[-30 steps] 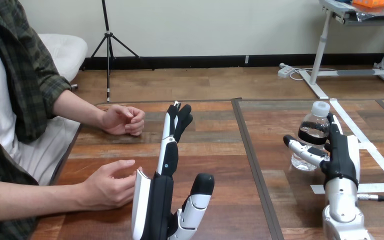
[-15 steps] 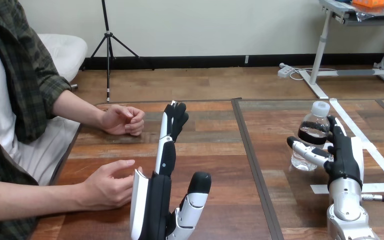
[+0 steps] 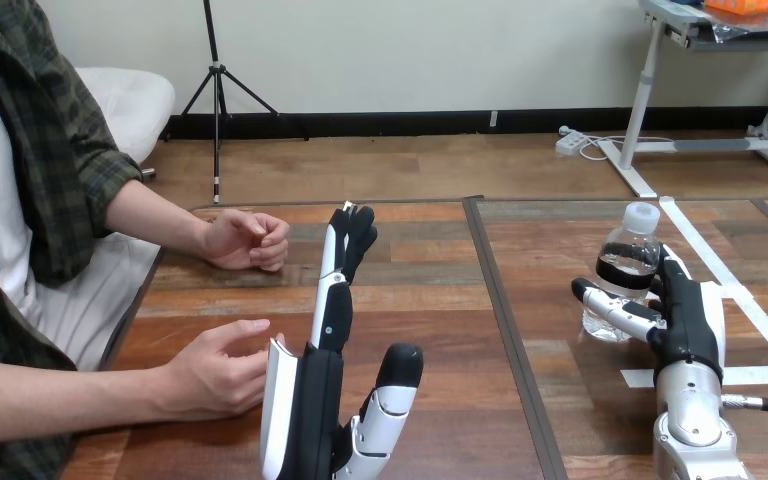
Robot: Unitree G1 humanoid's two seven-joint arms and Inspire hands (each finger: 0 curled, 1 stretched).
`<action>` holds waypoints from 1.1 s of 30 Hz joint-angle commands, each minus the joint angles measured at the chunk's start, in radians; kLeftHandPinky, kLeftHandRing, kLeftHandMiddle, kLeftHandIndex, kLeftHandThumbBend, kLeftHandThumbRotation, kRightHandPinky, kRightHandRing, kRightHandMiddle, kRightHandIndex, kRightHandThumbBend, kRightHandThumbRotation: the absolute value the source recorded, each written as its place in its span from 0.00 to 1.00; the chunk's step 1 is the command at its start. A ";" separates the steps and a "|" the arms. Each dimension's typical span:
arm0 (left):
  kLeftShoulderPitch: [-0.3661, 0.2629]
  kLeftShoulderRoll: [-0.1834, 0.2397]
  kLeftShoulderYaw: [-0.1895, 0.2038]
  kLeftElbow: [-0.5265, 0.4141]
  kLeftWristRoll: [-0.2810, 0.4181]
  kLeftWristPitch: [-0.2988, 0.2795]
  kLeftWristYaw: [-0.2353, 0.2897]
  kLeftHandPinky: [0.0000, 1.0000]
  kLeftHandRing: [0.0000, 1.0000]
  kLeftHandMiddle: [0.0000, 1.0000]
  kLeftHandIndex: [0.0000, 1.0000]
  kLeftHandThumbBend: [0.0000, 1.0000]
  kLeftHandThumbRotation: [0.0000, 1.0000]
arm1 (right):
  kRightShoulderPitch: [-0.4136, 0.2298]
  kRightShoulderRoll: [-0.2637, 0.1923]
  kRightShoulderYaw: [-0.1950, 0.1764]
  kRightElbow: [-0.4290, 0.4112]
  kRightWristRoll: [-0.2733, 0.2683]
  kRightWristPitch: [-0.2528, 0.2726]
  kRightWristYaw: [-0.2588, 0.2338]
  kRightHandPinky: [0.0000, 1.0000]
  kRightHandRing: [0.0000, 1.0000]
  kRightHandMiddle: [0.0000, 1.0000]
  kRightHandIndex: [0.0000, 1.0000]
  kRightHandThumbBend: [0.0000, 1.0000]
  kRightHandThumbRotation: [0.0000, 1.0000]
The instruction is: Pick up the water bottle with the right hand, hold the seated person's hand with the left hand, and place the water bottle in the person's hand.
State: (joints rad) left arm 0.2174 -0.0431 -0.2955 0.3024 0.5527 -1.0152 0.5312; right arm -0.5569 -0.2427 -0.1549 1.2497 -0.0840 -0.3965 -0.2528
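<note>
On the right of the tabletop (image 3: 430,300), the upright water bottle (image 3: 628,245) is being flanked by the right robot hand (image 3: 685,320), spread open. Its dark label (image 3: 627,271) is too small to read. The left robot hand (image 3: 305,410) is being held open and straight, just beside the person's nearer hand (image 3: 210,375).
</note>
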 commanded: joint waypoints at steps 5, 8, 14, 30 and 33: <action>0.035 -0.018 0.002 -0.020 0.000 -0.009 0.007 0.95 0.94 0.96 1.00 0.54 1.00 | -0.099 -0.006 -0.013 0.010 0.011 -0.044 -0.014 0.84 0.86 0.88 0.87 0.70 0.00; 0.033 -0.017 0.005 -0.014 0.005 -0.012 0.012 0.95 0.93 0.96 1.00 0.55 1.00 | -0.101 -0.001 -0.021 0.013 0.020 -0.053 -0.015 0.77 0.80 0.84 0.85 0.71 0.00; 0.040 -0.019 0.005 -0.023 0.015 -0.003 0.018 0.94 0.93 0.95 1.00 0.56 1.00 | -0.104 0.005 -0.035 0.015 0.034 -0.062 -0.022 0.68 0.73 0.78 0.80 0.71 0.00; 0.043 -0.017 0.006 -0.024 0.016 -0.005 0.022 0.94 0.93 0.95 1.00 0.54 1.00 | -0.105 0.019 -0.063 0.019 0.065 -0.073 -0.040 0.55 0.59 0.64 0.66 0.71 0.00; 0.043 -0.018 0.007 -0.023 0.025 -0.005 0.029 0.94 0.93 0.95 1.00 0.54 1.00 | -0.104 0.018 -0.061 0.019 0.063 -0.075 -0.043 0.54 0.58 0.62 0.64 0.72 0.00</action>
State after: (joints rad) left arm 0.2184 -0.0431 -0.2951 0.3024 0.5608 -1.0154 0.5446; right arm -0.5698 -0.2365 -0.2098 1.2688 -0.0271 -0.4361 -0.2857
